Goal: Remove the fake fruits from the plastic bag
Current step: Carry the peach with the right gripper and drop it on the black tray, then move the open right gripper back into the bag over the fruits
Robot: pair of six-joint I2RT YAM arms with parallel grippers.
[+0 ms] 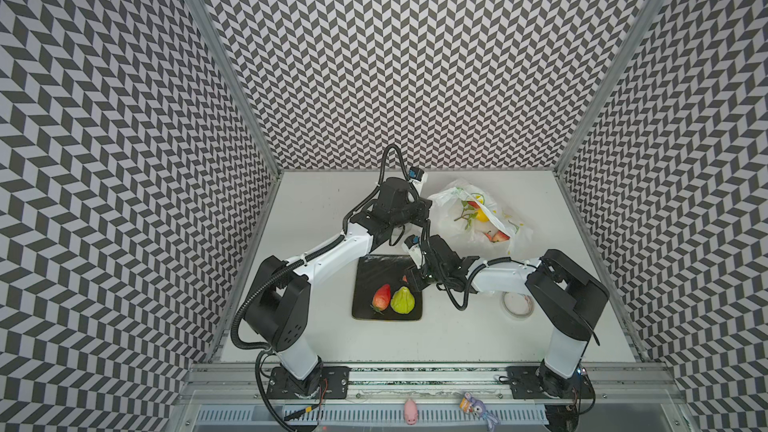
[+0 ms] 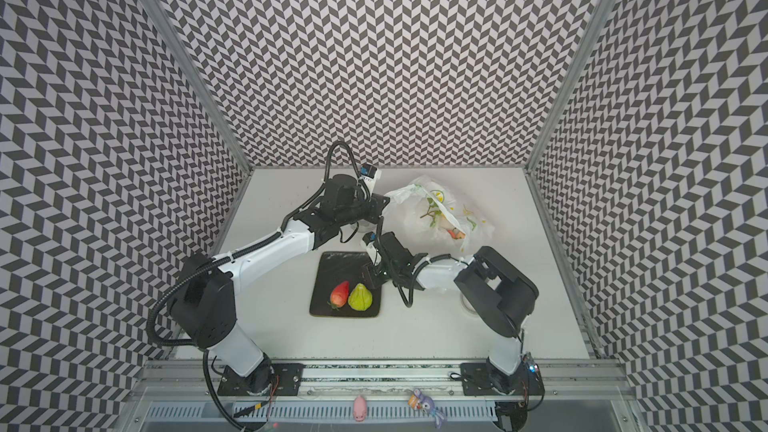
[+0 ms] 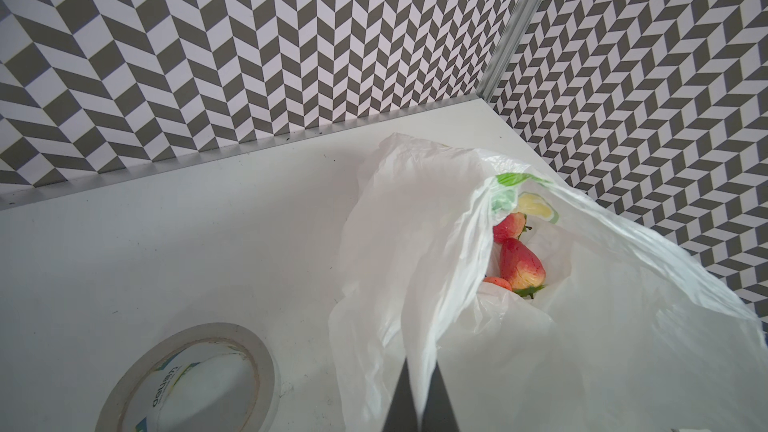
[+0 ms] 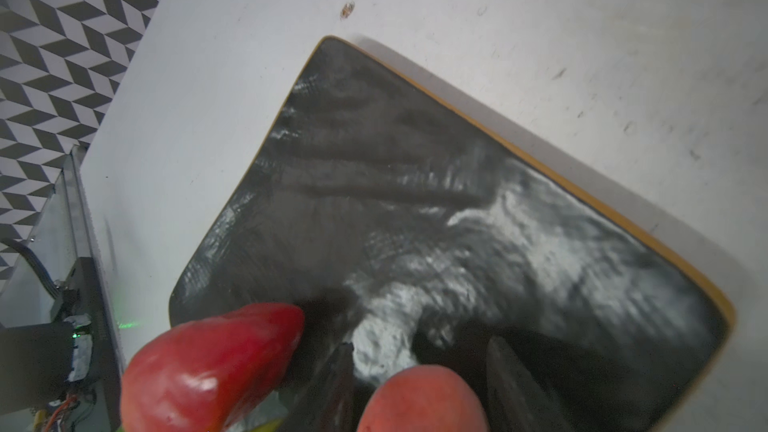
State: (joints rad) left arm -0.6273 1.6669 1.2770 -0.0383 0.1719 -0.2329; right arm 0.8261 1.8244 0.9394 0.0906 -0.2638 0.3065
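A strawberry (image 1: 382, 296) and a green pear (image 1: 402, 300) are lying on the black tray (image 1: 374, 268). A pink-orange fruit (image 4: 419, 405) is being flanked there by the right hand (image 4: 419, 342), though whether it is gripped cannot be told. At one o'clock of the tray, the plastic bag (image 1: 478, 218), with strawberries (image 3: 519, 263) left inside, is being clamped by the left hand (image 3: 419, 367).
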